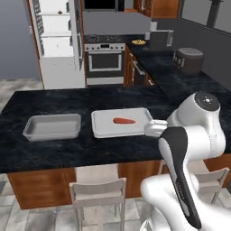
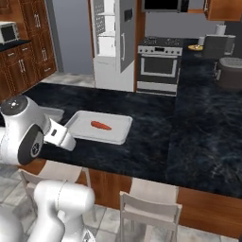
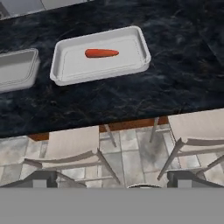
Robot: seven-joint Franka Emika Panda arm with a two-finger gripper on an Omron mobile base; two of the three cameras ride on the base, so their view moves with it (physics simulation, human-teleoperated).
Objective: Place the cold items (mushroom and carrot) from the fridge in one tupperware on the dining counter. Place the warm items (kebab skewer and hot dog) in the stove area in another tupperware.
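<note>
An orange carrot (image 1: pixel 123 120) (image 2: pixel 100 125) (image 3: pixel 101 53) lies in the right-hand tupperware (image 1: pixel 101 128) (image 2: pixel 120 132) (image 3: pixel 131 65) on the black dining counter (image 1: pixel 90 149) (image 2: pixel 156 142) (image 3: pixel 175 87). To its left stands a second tupperware (image 1: pixel 53 127) (image 3: pixel 17 72) with nothing in it. My gripper (image 3: pixel 113 179) hangs open over the counter's near edge, back from the carrot's container, with nothing between its fingertips (image 3: pixel 43 177). The fridge (image 1: pixel 58 45) (image 2: pixel 113 42) stands open at the back. The mushroom, kebab skewer and hot dog are hard to make out.
Pale chairs (image 3: pixel 74 148) (image 1: pixel 97 189) (image 2: pixel 151 203) stand below the counter's near edge. A stove (image 1: pixel 104 56) (image 2: pixel 158 61) is beside the fridge. A yellow plate (image 1: pixel 138 42) and a toaster (image 1: pixel 189 59) sit on the side counter.
</note>
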